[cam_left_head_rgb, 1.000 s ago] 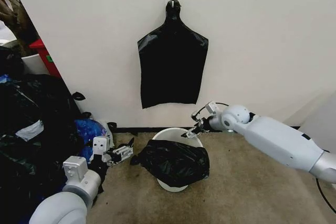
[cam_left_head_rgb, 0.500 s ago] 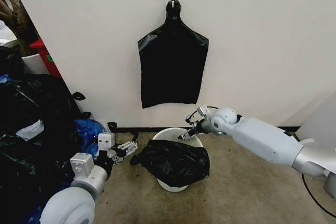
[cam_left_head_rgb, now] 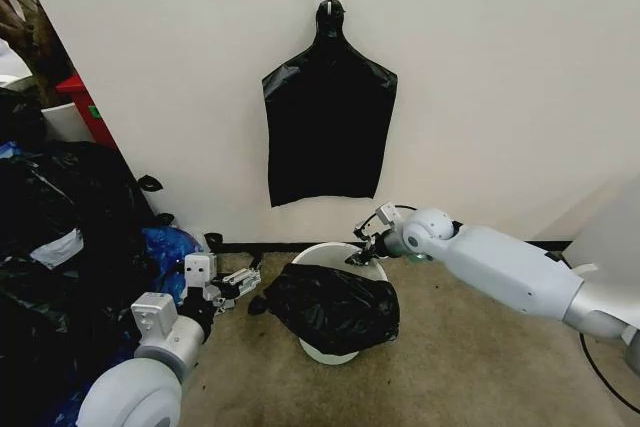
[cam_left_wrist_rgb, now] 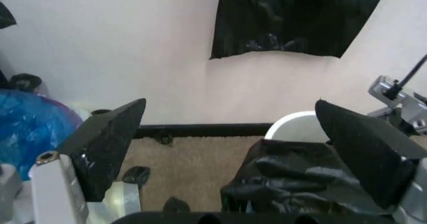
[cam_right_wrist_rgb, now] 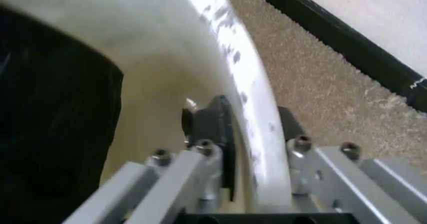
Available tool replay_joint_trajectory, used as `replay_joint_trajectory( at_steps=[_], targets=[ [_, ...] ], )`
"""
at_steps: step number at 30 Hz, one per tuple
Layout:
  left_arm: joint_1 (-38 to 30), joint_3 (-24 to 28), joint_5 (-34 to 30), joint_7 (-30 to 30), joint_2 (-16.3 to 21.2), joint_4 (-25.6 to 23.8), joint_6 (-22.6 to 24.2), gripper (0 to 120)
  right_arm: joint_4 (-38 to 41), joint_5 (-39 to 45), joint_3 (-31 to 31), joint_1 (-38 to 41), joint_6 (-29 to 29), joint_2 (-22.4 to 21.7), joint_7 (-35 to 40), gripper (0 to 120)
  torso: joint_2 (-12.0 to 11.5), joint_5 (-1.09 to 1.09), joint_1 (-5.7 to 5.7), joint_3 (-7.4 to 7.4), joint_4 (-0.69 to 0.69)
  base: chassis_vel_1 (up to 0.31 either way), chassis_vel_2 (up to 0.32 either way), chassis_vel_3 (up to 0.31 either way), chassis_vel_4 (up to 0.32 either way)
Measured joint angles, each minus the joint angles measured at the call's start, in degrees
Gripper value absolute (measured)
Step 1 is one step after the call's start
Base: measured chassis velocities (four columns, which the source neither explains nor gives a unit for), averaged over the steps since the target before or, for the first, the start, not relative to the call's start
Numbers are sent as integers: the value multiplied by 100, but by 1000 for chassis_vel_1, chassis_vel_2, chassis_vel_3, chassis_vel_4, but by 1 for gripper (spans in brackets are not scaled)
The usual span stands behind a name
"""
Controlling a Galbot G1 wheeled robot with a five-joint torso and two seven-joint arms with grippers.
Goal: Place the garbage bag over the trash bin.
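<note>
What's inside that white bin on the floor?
The garbage bag drapes over the trash bin's near side and into it. The right gripper pinches the far rim, one finger inside. The bin's bottom is hidden by the bag.

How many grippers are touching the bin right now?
1: the right gripper straddles the trash bin's far rim. The left gripper is open beside the garbage bag, apart from the bin.

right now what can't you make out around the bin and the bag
- Head view: the trash bin front wall and near rim lie under the garbage bag.
- Right wrist view: the right gripper straddles the rim; whether it clamps is unclear.
- Left wrist view: the open left gripper cuts off the bag's lower part.
</note>
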Motion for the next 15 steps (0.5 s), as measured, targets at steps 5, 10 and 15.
replay_joint_trajectory(
  at_steps=[5, 10, 15],
  targets=[
    [59, -13, 88, 52, -56, -35, -6, 100, 366, -50, 160, -64, 1, -317, -24, 0, 0, 0, 0, 0, -2, 0, 0, 0, 0],
    [58, -9, 205, 79, -67, -19, -69, 100, 819, -73, 350, -194, 0, -687, 171, 0, 0, 1, 0, 0, -2, 0, 0, 0, 0],
    [4, -69, 430, 138, -148, 94, -421, 100, 1697, 766, 1061, -877, 0, -1212, 1326, 0, 0, -1, 0, -1, -2, 0, 0, 0, 0]
  ],
)
